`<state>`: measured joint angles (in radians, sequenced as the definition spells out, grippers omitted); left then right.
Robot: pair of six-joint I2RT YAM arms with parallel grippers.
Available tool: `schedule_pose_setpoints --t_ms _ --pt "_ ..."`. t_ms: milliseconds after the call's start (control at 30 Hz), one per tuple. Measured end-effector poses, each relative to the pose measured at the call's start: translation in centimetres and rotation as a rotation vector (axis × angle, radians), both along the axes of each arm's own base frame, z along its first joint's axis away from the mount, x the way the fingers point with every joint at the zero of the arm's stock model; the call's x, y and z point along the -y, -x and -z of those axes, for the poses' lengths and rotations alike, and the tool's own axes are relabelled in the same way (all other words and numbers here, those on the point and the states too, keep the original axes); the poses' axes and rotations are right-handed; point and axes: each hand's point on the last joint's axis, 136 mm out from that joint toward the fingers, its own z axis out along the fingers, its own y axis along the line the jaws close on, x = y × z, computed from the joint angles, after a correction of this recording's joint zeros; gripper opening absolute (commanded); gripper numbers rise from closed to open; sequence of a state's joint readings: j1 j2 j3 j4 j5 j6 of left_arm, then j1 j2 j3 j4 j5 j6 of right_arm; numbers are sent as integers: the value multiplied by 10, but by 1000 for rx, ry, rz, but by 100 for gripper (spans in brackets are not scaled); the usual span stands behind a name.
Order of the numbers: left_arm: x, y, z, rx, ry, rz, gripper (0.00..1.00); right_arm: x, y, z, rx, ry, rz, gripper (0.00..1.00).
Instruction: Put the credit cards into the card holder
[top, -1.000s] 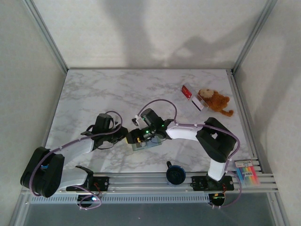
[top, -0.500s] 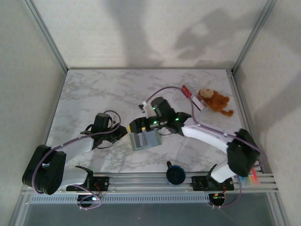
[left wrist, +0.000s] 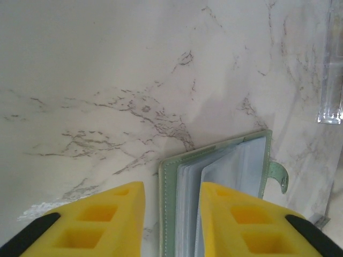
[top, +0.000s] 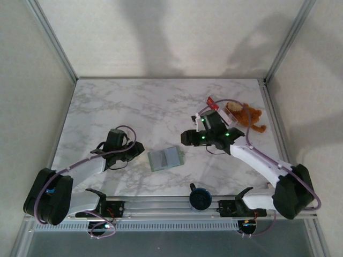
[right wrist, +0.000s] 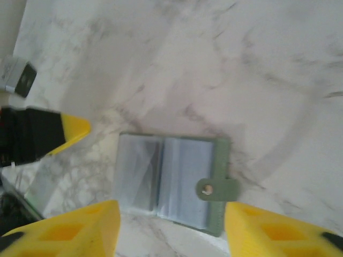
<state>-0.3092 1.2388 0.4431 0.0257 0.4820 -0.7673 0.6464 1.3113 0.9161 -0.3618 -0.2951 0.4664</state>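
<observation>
Since a moment ago, our right arm has swung away from the card holder [top: 166,158] toward the far right side. Our right pincer [top: 185,137] now hangs over the surface [top: 107,107], off to the right of the holder and not touching it. Its two yellow fingers [right wrist: 69,230] are spread wide, and nothing is between them.

Our left pincer [top: 140,151] has opened a little too. In the left wrist view its yellow tips stand apart, and the green left edge of the holder shows in the gap below them. From above, this pincer sits just beside the holder's left side. We cannot tell if it touches the holder.

We see the card holder lying flat and open on the surface, near the front edge, between our two pincers. Its pale, clear pockets face up. A small green tab [right wrist: 214,188] with a round snap sticks out from one side.

We see the red card [top: 213,101] lying far off at the back right, well apart from the holder. The white card [top: 231,111] lies next to it, partly hidden by our right arm. A brown plush toy [top: 248,115] sits just beside the cards.
</observation>
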Motion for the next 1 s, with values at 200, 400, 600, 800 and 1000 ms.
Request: schedule_pose_setpoints --t_ms 200,400,600,800,1000 --pt "7 2 -1 0 17 28 18 -51 32 64 -156 45 -153 39" --pt "35 2 -4 7 39 116 13 -55 33 80 -182 96 -152 41" --pt "62 -1 3 -3 33 189 12 -16 -21 31 -56 77 -8 59" --pt "66 5 18 -46 6 209 11 29 -42 11 -21 89 98 60" --pt "64 2 25 -55 -20 202 10 -13 14 42 -125 61 -86 64"
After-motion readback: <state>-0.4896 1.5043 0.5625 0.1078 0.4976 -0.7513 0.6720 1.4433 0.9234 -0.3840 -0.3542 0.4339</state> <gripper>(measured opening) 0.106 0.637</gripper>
